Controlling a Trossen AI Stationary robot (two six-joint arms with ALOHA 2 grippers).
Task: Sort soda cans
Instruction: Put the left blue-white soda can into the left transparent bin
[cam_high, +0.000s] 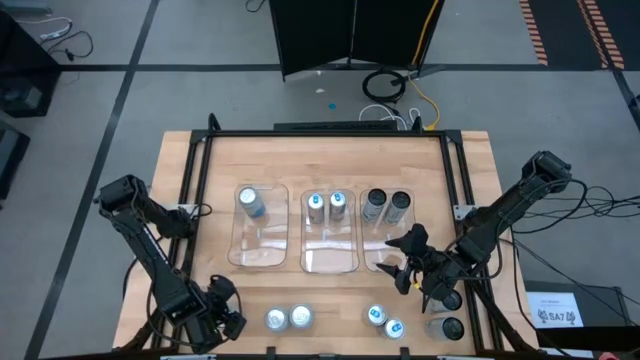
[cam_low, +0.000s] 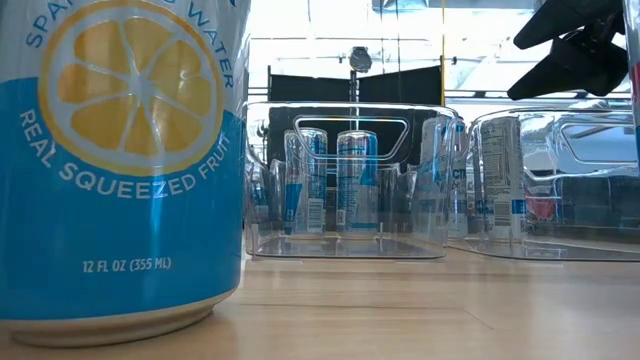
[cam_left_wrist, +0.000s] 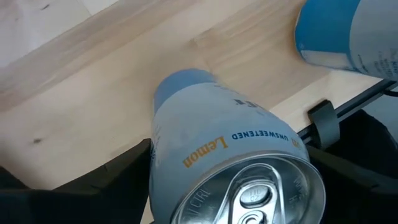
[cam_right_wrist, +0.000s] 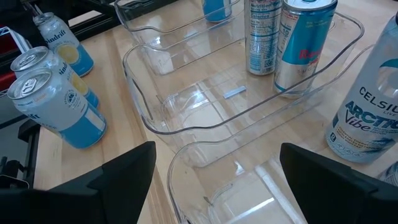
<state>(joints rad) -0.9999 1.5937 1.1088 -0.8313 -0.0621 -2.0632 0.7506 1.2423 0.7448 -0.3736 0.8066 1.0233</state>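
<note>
lemon can (cam_left_wrist: 230, 168): pale blue body, silver top, upright at the table's (cam_high: 330, 150) near-left edge, clamped between the left gripper's (cam_high: 222, 312) fingers. right gripper (cam_high: 412, 262): spread wide, empty, over the right bin (cam_high: 385, 262).

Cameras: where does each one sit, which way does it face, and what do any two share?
High view: overhead, straight down on table, three bins, both arms; left gripper front-left, right gripper at right bin.
Low view: table height, level across; lemon can close, middle bin beyond, a dark gripper upper right.
Left wrist view: down on the lemon can between its own fingers.
Right wrist view: over the bins, own fingers open.
Shared: the low and right wrist views both show the middle bin's two cans.
</note>
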